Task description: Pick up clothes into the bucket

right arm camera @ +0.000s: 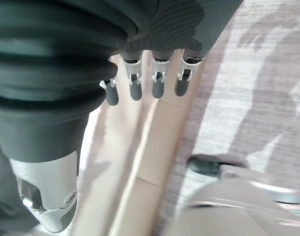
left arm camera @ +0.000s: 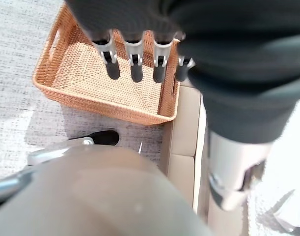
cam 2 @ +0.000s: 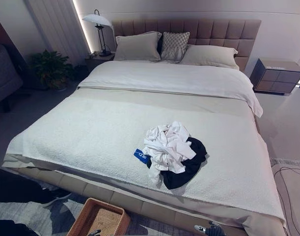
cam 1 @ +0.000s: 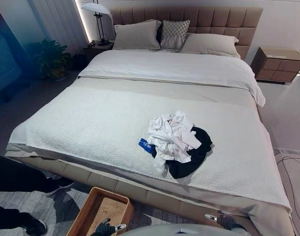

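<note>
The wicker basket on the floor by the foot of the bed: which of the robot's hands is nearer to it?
Left. The left hand hangs right over the wicker basket, fingers relaxed and empty. The right hand hangs open farther along the bed's foot, off to the basket's right.

Clothes [cam 1: 178,143] on bed [cam 1: 91,123]; basket [cam 1: 99,211] before it.

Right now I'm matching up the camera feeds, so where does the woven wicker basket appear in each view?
Left eye view: the woven wicker basket sits on the floor at the bottom edge, left of centre.
Right eye view: the basket is at the bottom edge, left of centre, partly cut off.
Left wrist view: the basket lies past the left hand.
Right wrist view: not in it.
Shared landmark: the beige upholstered bed base beside it.
</note>
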Available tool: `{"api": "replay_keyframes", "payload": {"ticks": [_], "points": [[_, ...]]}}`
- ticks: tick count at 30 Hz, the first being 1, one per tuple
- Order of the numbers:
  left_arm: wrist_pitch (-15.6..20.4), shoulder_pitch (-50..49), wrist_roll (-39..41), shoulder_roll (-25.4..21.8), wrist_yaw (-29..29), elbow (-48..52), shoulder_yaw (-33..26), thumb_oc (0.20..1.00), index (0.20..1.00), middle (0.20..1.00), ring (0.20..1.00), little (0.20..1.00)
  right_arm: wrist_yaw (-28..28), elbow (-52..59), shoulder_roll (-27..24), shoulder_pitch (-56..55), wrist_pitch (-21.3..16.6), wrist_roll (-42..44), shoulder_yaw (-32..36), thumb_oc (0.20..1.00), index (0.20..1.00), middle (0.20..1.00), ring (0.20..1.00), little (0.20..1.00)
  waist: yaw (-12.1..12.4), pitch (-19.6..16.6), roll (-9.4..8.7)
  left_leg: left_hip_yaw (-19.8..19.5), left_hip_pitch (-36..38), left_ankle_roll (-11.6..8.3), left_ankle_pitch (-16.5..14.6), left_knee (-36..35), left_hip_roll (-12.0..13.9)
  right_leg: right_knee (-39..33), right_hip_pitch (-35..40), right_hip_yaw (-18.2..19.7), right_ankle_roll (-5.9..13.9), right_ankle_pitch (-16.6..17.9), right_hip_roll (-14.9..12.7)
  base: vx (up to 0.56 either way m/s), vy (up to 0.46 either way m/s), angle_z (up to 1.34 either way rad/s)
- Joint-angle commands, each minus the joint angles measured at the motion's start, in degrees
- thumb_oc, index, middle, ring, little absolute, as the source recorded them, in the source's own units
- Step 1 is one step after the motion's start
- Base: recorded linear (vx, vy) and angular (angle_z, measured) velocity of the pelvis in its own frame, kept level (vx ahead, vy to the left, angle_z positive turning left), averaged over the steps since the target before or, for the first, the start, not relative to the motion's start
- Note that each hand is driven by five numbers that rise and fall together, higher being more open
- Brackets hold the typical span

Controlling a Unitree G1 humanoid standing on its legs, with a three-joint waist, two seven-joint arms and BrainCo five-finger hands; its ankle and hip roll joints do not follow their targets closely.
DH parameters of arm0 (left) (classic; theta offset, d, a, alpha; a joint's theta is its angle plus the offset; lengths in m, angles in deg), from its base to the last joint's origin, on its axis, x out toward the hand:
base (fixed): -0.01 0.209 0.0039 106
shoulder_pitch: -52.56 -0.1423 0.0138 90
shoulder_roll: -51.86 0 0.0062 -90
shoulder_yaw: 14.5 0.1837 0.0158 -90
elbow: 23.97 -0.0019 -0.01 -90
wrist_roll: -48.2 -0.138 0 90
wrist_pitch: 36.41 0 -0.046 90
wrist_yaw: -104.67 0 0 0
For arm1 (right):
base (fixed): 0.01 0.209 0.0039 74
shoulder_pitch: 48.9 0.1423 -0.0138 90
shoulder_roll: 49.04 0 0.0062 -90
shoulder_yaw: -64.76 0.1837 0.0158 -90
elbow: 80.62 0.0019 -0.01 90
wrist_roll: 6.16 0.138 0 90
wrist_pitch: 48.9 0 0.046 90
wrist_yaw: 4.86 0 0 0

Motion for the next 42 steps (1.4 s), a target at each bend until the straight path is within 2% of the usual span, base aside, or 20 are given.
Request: {"api": "replay_keyframes", "payload": {"ticks": [1, 10, 16, 19, 23, 27, 30, 31, 32, 33, 39, 40, 41, 42], "points": [[0.5, 4.3, -1.5, 0.0, 0.5, -1.8, 1.0, 1.0, 1.0, 1.0, 1.0, 1.0, -2.1, 2.5, 0.2, 7.6, -2.7, 2.5, -0.6, 1.0, 1.0, 1.0, 1.0, 1.0, -0.2, 2.9, -3.9, -1.4, -3.2, -0.04, -2.7, 2.9, -2.4, 1.3, -0.8, -1.2, 2.56, -1.5, -2.6, 0.0, 0.0, 0.0], [1.3, 5.3, 0.8, -0.3, 3.8, 2.5, 2.9, 1.0, 1.0, 1.0, 1.0, 1.0, -9.8, 18.6, -5.3, 17.7, -4.2, -1.3, -1.6, 1.0, 1.0, 1.0, 1.0, 1.0, 1.3, 7.5, -3.95, -2.5, -10.0, 0.26, -2.6, 7.2, -3.6, 4.6, -6.4, -1.4, 2.5, -1.4, -3.4, -0.05, 0.014, 0.02], [1.7, 7.0, 2.0, -0.3, 5.1, 3.9, 5.3, 1.0, 1.0, 1.0, 1.0, 1.0, -13.5, 18.9, -8.2, 25.5, -4.3, -3.4, -3.0, 1.0, 1.0, 1.0, 1.0, 1.0, 2.2, 10.6, -2.92, -3.7, -14.2, 1.31, -3.1, 10.0, -5.0, 10.9, -11.6, -0.9, 2.04, -3.4, -4.6, -0.03, 0.047, 0.07], [2.6, 8.2, 3.5, -0.4, 6.6, 6.4, 7.6, 1.0, 1.0, 1.0, 1.0, 1.0, -16.6, 19.0, -10.6, 32.4, -4.0, -6.6, -5.3, 1.0, 1.0, 1.0, 1.0, 1.0, 3.0, 13.9, -1.97, -4.5, -17.7, 2.05, -3.8, 13.4, -6.5, 15.1, -15.4, -0.5, 1.75, -4.4, -5.8, -0.03, 0.083, 0.18], [3.4, 8.9, 5.3, -0.7, 7.8, 9.0, 8.6, 1.0, 1.0, 1.0, 1.0, 1.0, -18.3, 18.9, -12.3, 37.9, -3.6, -9.6, -8.0, 1.0, 1.0, 1.0, 1.0, 1.0, 3.9, 16.3, -1.55, -4.5, -21.0, 2.28, -4.4, 16.5, -6.6, 17.5, -18.5, 0.0, 1.75, -4.7, -6.5, -0.03, 0.043, 0.04], [4.5, 10.6, 7.5, -1.5, 8.7, 12.1, 11.6, 1.0, 1.0, 1.0, 1.0, 1.0, -19.8, 12.9, -16.4, 49.0, -2.2, -13.9, -13.6, 1.0, 1.0, 1.0, 1.0, 1.0, 5.4, 19.9, -1.32, -5.9, -26.1, 2.38, -4.4, 19.6, -7.1, 21.3, -22.7, -0.2, 1.42, -5.5, -7.4, -0.05, 0.025, 0.13], [4.7, 11.6, 8.1, -1.8, 9.0, 12.6, 12.4, 1.0, 1.0, 1.0, 1.0, 1.0, -19.9, 8.8, -17.5, 53.5, -1.5, -14.5, -15.8, 1.0, 1.0, 1.0, 1.0, 1.0, 5.8, 21.4, -1.43, -6.7, -28.2, 2.38, -4.2, 20.8, -7.5, 22.7, -24.3, -0.8, 1.32, -5.8, -7.9, -0.04, -0.013, 0.27], [5.0, 12.6, 8.9, -2.0, 9.5, 12.7, 13.2, 1.0, 1.0, 1.0, 1.0, 1.0, -19.8, 4.9, -18.5, 57.2, -0.9, -15.2, -17.9, 1.0, 1.0, 1.0, 1.0, 1.0, 6.5, 23.0, -1.41, -7.4, -29.6, 2.31, -4.2, 21.6, -7.9, 24.1, -25.7, -1.4, 1.2, -6.1, -8.4, -0.04, -0.01, 0.18], [5.0, 12.7, 8.9, -2.0, 9.5, 12.7, 13.2, 1.0, 1.0, 1.0, 1.0, 1.0, -19.7, 4.8, -18.6, 57.2, -0.9, -15.2, -17.9, 1.0, 1.0, 1.0, 1.0, 1.0, 6.4, 22.9, -1.4, -7.5, -29.7, 2.33, -4.0, 21.4, -7.9, 23.9, -25.8, -1.5, 1.22, -5.9, -8.4, -0.07, -0.027, 0.26], [5.0, 13.8, 9.4, -2.1, 9.7, 12.5, 13.7, 1.0, 1.0, 1.0, 1.0, 1.0, -19.0, 0.9, -19.4, 61.0, 0.0, -15.9, -20.0, 1.0, 1.0, 1.0, 1.0, 1.0, 7.1, 24.4, -1.54, -7.9, -31.6, 2.27, -3.9, 22.4, -8.1, 25.0, -27.3, -1.8, 1.07, -6.2, -8.7, -0.03, -0.015, 0.19], [4.7, 16.1, 10.7, -2.0, 9.8, 12.2, 15.5, 1.0, 1.0, 1.0, 1.0, 1.0, -16.3, -7.7, -21.3, 67.8, 2.3, -18.1, -25.3, 1.0, 1.0, 1.0, 1.0, 1.0, 8.3, 25.8, -1.69, -9.4, -35.0, 2.21, -3.2, 22.7, -8.7, 26.2, -30.1, -3.1, 0.97, -6.4, -9.4, -0.01, -0.02, 0.19], [4.7, 16.1, 10.7, -2.0, 9.8, 12.2, 15.5, 1.0, 1.0, 1.0, 1.0, 1.0, -16.3, -7.7, -21.3, 67.8, 2.3, -18.0, -25.3, 0.868, 0.868, 0.868, 0.868, 0.868, 8.3, 25.8, -1.69, -9.4, -35.1, 2.21, -3.2, 22.7, -8.7, 26.3, -30.2, -3.1, 0.97, -6.4, -9.4, 0.01, -0.02, 0.15], [4.7, 16.5, 10.9, -2.0, 9.7, 12.3, 15.8, 1.0, 1.0, 1.0, 1.0, 1.0, -15.8, -8.7, -21.7, 68.5, 2.5, -18.3, -25.8, 0.507, 0.507, 0.507, 0.507, 0.507, 8.4, 25.8, -1.62, -9.6, -35.4, 2.2, -3.1, 22.6, -8.8, 26.3, -30.5, -3.3, 0.93, -6.5, -9.4, 0.02, -0.021, 0.12], [4.6, 17.6, 11.1, -1.7, 9.5, 12.3, 16.4, 1.0, 1.0, 1.0, 1.0, 1.0, -15.5, -9.9, -22.3, 69.5, 3.0, -19.1, -26.4, 0.2, 0.2, 0.2, 0.2, 0.2, 8.6, 25.8, -1.43, -10.1, -36.0, 2.2, -2.9, 22.6, -9.0, 26.7, -31.0, -3.6, 0.93, -6.6, -9.8, 0.02, -0.021, 0.12]]}}
